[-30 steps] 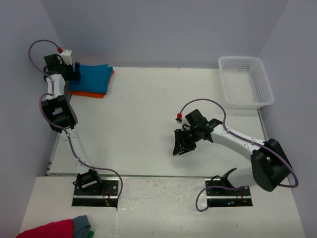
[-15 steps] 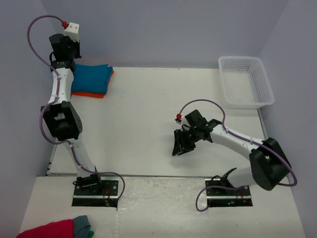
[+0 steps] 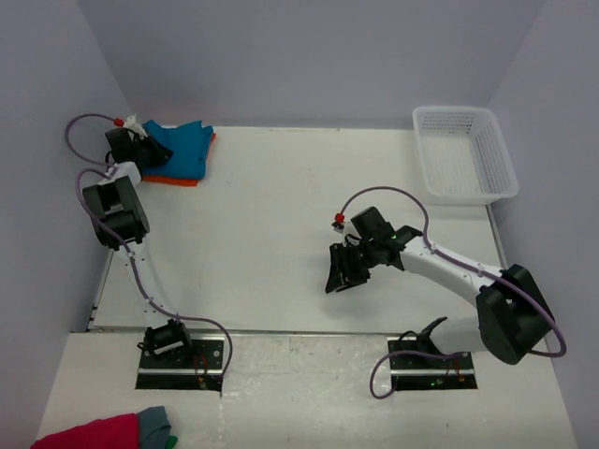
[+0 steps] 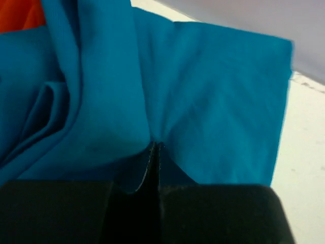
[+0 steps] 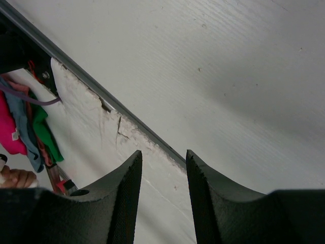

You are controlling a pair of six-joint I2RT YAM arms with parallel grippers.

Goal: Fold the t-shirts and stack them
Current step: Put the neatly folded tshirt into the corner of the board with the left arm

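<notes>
The teal-blue t-shirt (image 3: 184, 145) is lying folded in the far left corner of the worktop (image 3: 281, 206). It is resting on the bright orange t-shirt (image 3: 174, 178), whose edge is showing along the near side. I am seeing the left gripper (image 3: 150, 145) down on the stack's left end, pressed together and pinching a raised ridge of the teal fabric. The right gripper (image 3: 335, 276) is hovering near the middle of the worktop, well apart from both shirts. Its fingers (image 5: 122, 203) are standing partly spread with nothing between them. A white mesh basket (image 3: 465, 154) is sitting in the far right corner. A crimson-pink cloth (image 3: 89, 435) and a grey cloth (image 3: 154, 423) are lying off the worktop, near left.
</notes>
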